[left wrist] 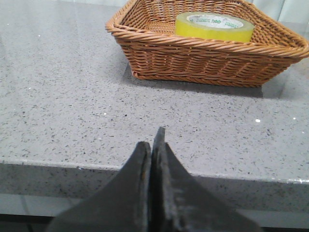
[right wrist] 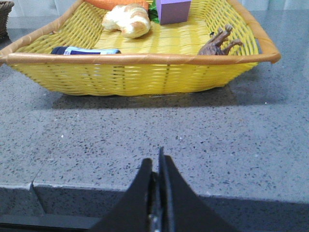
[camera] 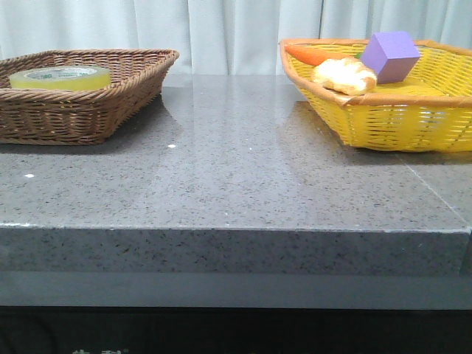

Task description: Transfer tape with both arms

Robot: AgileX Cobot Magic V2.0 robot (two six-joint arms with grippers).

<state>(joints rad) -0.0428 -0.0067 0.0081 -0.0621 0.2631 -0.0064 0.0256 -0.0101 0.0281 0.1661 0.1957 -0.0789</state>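
Note:
The yellow roll of tape [camera: 60,77] lies flat inside the brown wicker basket [camera: 110,96] at the table's far left; in the left wrist view the tape [left wrist: 214,26] shows its white core with green letters. My left gripper [left wrist: 152,145] is shut and empty, hovering over the table's front edge, well short of that basket [left wrist: 203,58]. My right gripper [right wrist: 157,162] is also shut with nothing in it, over the front edge and facing the yellow basket [right wrist: 145,72]. Neither arm shows in the front view.
The yellow basket [camera: 398,118] at the far right holds a purple cube [camera: 389,55], a bread piece [camera: 344,76] and a carrot [camera: 317,53]. The right wrist view also shows a brown toy animal [right wrist: 217,44] and a blue item [right wrist: 84,50] in it. Grey stone tabletop [camera: 236,169] lies between the baskets.

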